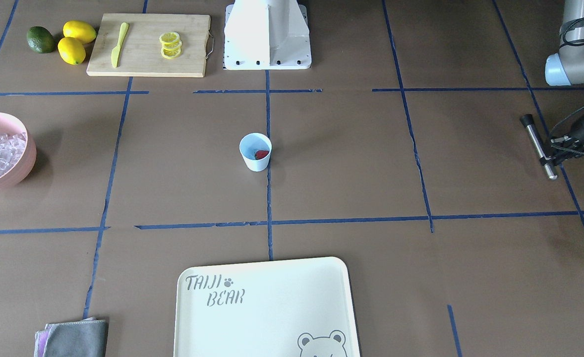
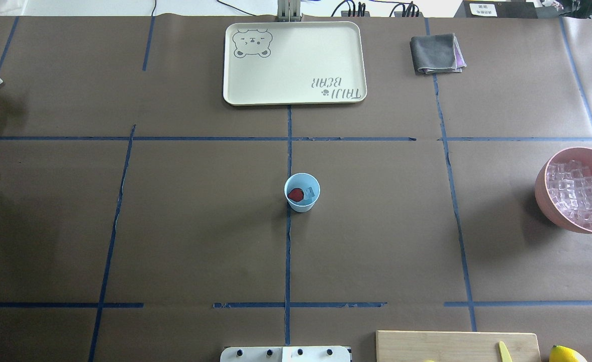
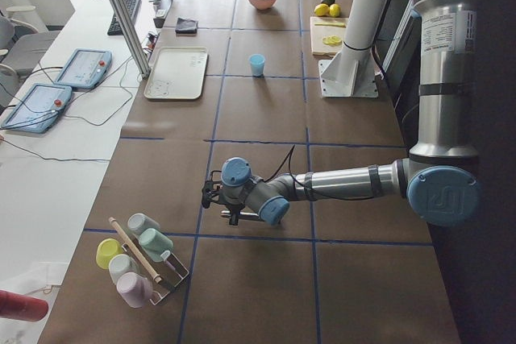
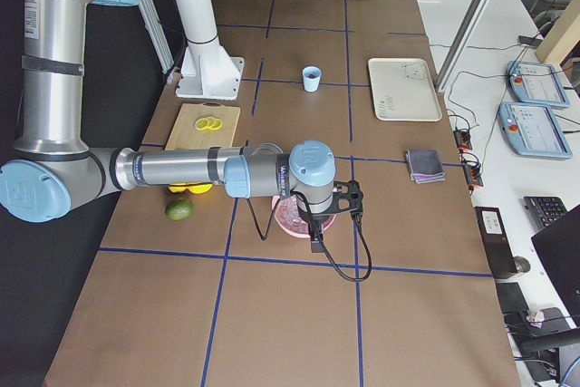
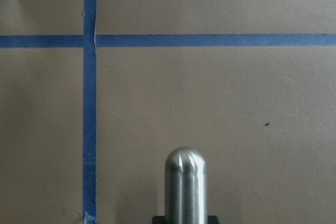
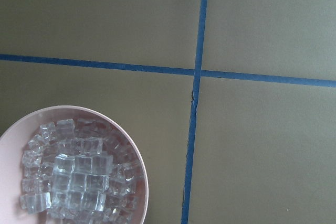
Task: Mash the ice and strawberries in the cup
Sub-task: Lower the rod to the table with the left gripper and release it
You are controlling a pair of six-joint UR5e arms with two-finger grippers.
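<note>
Left claw (image 1: 549, 159) is opening around a metal rod (image 1: 536, 140) near its bare steel end, low by the surface (image 1: 351, 163). Can't tell if the rod touches it. Surface is brown paper gridded with blue tape (image 1: 268, 198). In the wrist view the rod's rounded tip sits over bare paper. Near that claw, toward the surface's end: a wire rack of pastel cups (image 3: 139, 267).

Right claw (image 4: 314, 237) shows only in the side view, pointing down over the pink bowl (image 2: 542, 187). It's spread wide. The bowl holds the ice (image 2: 580, 192) — heaped clear cubes.

Cup (image 2: 302, 192) stands upright mid-surface on a tape line, well apart from both claws and roughly between them. Inside it: one red strawberry (image 2: 295, 194) with a single cube beside it.

Beyond the cup on the operators' side: cream bear tray (image 2: 296, 60), grey cloth (image 2: 436, 53). On the robot's side of the right claw: cutting board (image 1: 148, 62) with lemon slices (image 1: 170, 45) and a yellow knife (image 1: 119, 43), two lemons (image 1: 79, 31), and a green fruit (image 1: 40, 39).

Room: a white desk runs alongside, with teach pendants (image 3: 83, 68).
</note>
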